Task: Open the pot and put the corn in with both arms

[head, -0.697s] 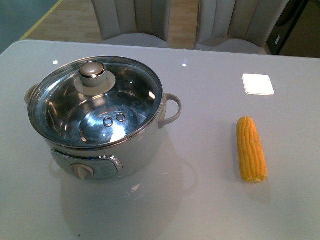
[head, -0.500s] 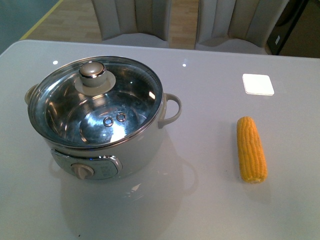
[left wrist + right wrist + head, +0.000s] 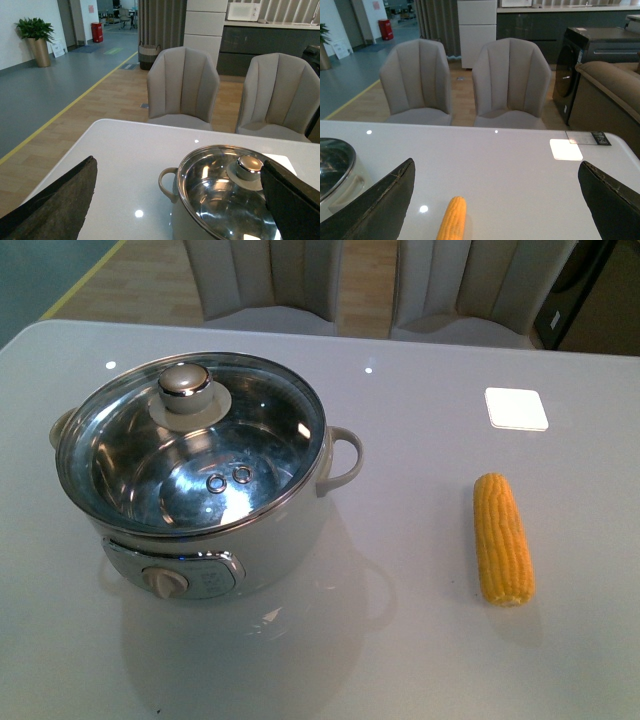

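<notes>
Glossy white tabletop (image 3: 430,660) fills the scene, with two grey upholstered chairs (image 3: 183,85) drawn up at its far edge.

The left gripper (image 3: 177,161) has its dark padded fingers (image 3: 55,205) spread wide with nothing between them. Just ahead of them, framed in the gap, sits the cream-white round electric pot (image 3: 275,540). Its steel-rimmed glass lid (image 3: 250,440) is in place, and the lid's shiny rounded knob (image 3: 185,381) lies close to one finger.

The right gripper (image 3: 496,163) is likewise released, its fingers (image 3: 375,205) parted and empty. The yellow-orange cob of corn (image 3: 503,538) lies flat on the table a little ahead of them, nearer one finger than the other and well apart from the pot. Beyond it is the white square reflection of a ceiling light.

Nothing of the task is done yet, so the lid has to come off first. The knob looks smooth and domed, and an off-centre pinch could slip, dropping the glass lid onto the rim or the table. The cob is round and may roll away from a closing finger on so slick a surface. If both arms converge over the pot, they could also foul each other.
</notes>
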You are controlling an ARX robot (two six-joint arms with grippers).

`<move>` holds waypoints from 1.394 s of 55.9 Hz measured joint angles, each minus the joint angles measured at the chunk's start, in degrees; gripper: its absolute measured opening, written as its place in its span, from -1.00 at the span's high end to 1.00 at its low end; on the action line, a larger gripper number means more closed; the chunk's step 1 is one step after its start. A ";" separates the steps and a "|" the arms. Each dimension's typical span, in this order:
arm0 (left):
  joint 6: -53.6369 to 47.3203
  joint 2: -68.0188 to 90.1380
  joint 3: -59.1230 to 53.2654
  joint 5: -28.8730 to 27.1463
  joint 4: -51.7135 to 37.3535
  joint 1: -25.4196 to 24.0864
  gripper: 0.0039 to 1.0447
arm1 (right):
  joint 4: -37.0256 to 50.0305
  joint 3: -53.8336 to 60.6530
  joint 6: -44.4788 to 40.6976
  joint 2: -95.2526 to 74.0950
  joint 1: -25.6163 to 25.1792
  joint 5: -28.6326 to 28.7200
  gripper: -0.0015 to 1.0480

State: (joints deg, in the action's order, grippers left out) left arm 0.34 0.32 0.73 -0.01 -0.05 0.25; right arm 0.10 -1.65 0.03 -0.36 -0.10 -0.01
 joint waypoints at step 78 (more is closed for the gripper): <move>-0.57 113.57 39.26 -2.62 -51.80 15.58 -0.87 | 0.00 0.00 0.00 0.04 0.00 0.00 -0.83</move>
State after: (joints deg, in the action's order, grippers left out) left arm -0.23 113.89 39.99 -2.63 -51.86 15.84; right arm 0.10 -1.65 0.03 -0.32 -0.10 -0.01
